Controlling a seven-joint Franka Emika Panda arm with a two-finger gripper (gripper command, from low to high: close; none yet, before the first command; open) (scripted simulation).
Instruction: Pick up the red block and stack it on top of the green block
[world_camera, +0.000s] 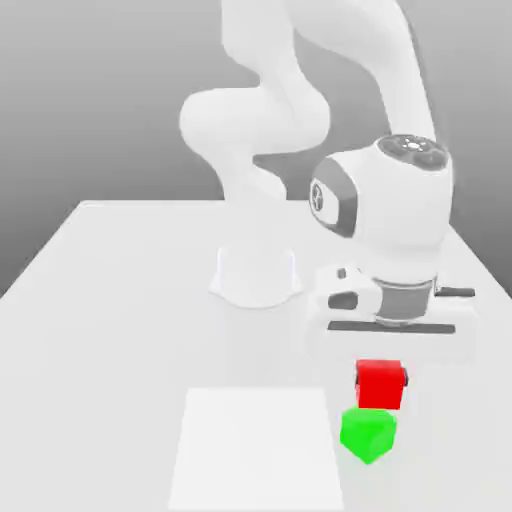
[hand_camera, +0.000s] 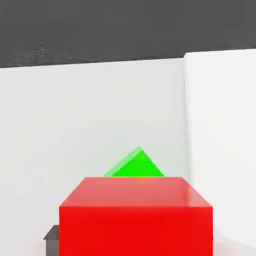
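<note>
The red block (world_camera: 379, 384) sits directly under the hand, between the fingers of my gripper (world_camera: 381, 378), which is shut on it. One dark fingertip (world_camera: 405, 379) shows against the block's side on the exterior view's right. The green block (world_camera: 367, 432) rests on the table just in front of the red one, turned so a corner faces forward, and slightly toward the exterior view's left. In the hand view the red block (hand_camera: 136, 220) looms close, a dark fingertip (hand_camera: 52, 233) shows beside it, and the green block (hand_camera: 135, 165) peeks out beyond its far edge.
A brighter white rectangular patch (world_camera: 258, 450) lies on the pale table (world_camera: 110, 300), to the exterior view's left of the green block. The arm's round base (world_camera: 256, 274) stands mid-table behind the hand.
</note>
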